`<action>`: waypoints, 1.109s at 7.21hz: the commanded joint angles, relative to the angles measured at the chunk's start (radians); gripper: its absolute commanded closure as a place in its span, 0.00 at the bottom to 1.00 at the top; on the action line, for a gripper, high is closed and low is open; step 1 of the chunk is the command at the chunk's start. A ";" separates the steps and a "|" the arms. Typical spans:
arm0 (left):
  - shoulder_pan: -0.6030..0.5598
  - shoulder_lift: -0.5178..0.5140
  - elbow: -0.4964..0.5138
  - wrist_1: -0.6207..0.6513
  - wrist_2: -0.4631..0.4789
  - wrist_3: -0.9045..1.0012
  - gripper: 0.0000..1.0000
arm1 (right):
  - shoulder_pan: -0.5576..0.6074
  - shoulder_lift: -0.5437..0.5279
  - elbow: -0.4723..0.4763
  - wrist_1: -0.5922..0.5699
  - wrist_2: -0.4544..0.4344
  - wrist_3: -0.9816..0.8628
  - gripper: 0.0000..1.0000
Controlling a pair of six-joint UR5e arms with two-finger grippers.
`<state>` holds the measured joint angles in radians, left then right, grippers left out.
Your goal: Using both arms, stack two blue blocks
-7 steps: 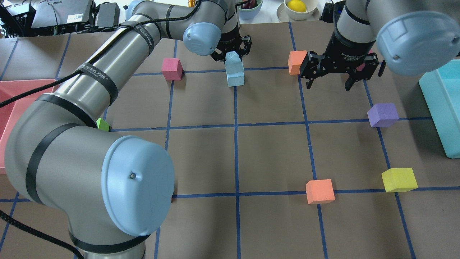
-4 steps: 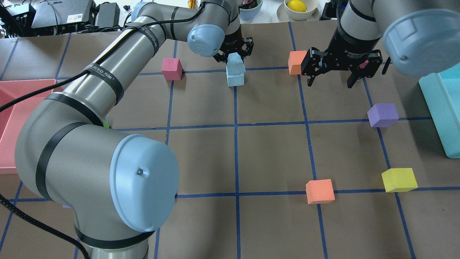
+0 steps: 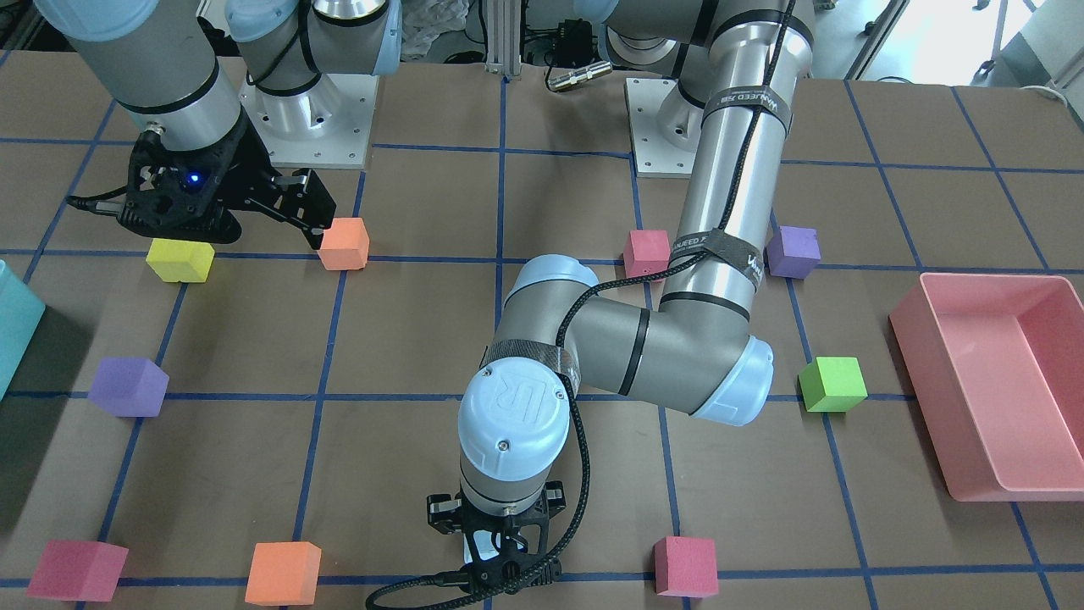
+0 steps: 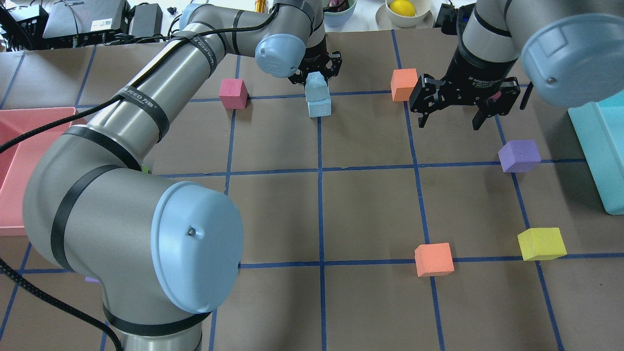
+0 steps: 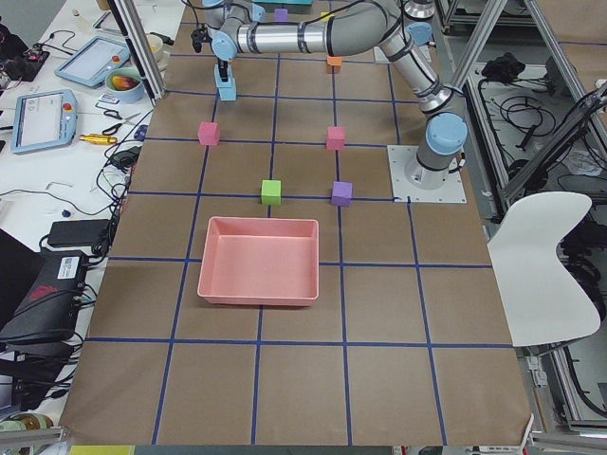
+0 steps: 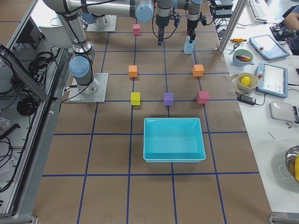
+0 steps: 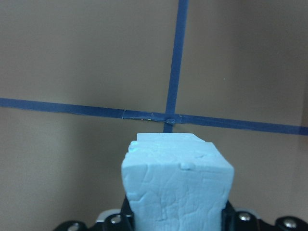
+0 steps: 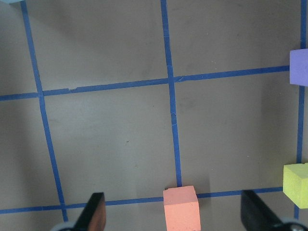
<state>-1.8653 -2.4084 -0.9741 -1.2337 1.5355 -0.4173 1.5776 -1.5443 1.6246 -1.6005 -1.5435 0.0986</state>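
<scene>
Two pale blue blocks stand as a stack at the far middle of the table, the upper blue block (image 4: 316, 84) on the lower blue block (image 4: 320, 107). My left gripper (image 4: 316, 77) comes down from above and is shut on the upper block, which shows at the bottom middle of the left wrist view (image 7: 177, 192). The stack also shows in the exterior left view (image 5: 227, 89) and the exterior right view (image 6: 188, 46). It is hidden behind the arm in the front-facing view. My right gripper (image 4: 450, 122) hangs open and empty to the right of the stack.
Near the stack are a pink cube (image 4: 233, 93) and an orange cube (image 4: 403, 84). A purple cube (image 4: 519, 156), a yellow cube (image 4: 541, 243) and another orange cube (image 4: 434, 259) lie on the right. A teal bin (image 4: 597, 141) stands far right, a pink tray (image 4: 14, 146) far left.
The upper blue block was tilted in my left gripper; now it sits lower and straighter on the lower block. My right gripper drifted slightly right and stayed open.
</scene>
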 commanded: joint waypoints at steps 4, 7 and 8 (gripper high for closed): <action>-0.002 -0.023 -0.001 0.010 -0.012 -0.025 0.00 | 0.001 -0.014 -0.012 0.063 0.005 -0.006 0.00; -0.008 0.018 0.002 -0.004 -0.011 -0.025 0.00 | -0.001 -0.013 -0.008 0.060 0.005 -0.057 0.00; -0.003 0.060 0.003 -0.030 -0.009 -0.011 0.00 | -0.001 -0.013 -0.006 0.059 0.006 -0.057 0.00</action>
<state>-1.8708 -2.3908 -0.9729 -1.2408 1.5247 -0.4386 1.5770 -1.5577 1.6164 -1.5402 -1.5378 0.0455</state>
